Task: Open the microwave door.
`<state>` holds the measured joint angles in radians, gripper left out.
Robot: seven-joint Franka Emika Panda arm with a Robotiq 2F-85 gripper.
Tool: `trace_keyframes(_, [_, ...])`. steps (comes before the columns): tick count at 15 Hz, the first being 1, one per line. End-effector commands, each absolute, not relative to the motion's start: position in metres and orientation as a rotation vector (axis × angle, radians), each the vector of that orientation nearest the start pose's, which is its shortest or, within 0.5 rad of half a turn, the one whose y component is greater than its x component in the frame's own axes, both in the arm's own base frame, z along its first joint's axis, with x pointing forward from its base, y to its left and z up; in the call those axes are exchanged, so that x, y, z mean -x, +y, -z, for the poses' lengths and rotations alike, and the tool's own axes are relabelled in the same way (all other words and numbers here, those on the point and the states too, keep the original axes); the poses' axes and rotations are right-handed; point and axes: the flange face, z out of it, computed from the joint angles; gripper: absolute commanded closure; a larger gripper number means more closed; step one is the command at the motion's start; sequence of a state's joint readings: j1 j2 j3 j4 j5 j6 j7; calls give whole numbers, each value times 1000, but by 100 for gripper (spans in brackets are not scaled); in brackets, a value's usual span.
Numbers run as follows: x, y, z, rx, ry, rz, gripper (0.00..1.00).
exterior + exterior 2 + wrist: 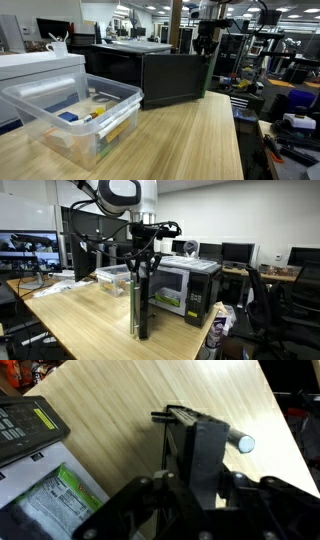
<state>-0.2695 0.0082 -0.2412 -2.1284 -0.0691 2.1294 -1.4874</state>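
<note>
In the wrist view my gripper [198,482] comes in from the bottom, one finger on each side of the top edge of the microwave door [200,445]. I cannot tell whether I am squeezing it or only straddling it. A round bar [240,443] with a pale end juts from the door's side there, a detail one exterior view also shows. The door stands upright on its hinge, swung out from the box, its wide axis running away from the front across the wooden table [130,400]. In an exterior view it shows edge-on [140,305] as a tall narrow slab with the green strip facing the camera, directly under my gripper [143,268]. In an exterior view its glossy dark face [175,80] is turned broadside, the green strip on the free edge. Beside it the wrist view catches the keypad of the microwave [25,425], and, like an exterior view, shows the lit, open cavity [168,295]. Farther off sit a clear plastic bin [70,110] and a white appliance [40,65].
</note>
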Motion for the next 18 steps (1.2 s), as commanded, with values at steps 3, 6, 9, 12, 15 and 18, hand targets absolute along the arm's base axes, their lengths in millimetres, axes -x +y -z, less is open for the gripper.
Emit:
trace_keyframes(3, [-451, -245, -396, 2702, -1611, -111, 23])
trace_keyframes(6, [-447, -238, -394, 2677, -1626, -115, 1])
trace_keyframes(9, [-444, -232, -393, 2667, -1630, -116, 0])
trace_keyframes(12, [-440, -223, -390, 2641, -1636, -125, 0])
trace_keyframes(15, [-436, -216, -387, 2622, -1641, -133, 0])
trace_keyframes(18, [-434, -210, -385, 2609, -1644, -134, 0])
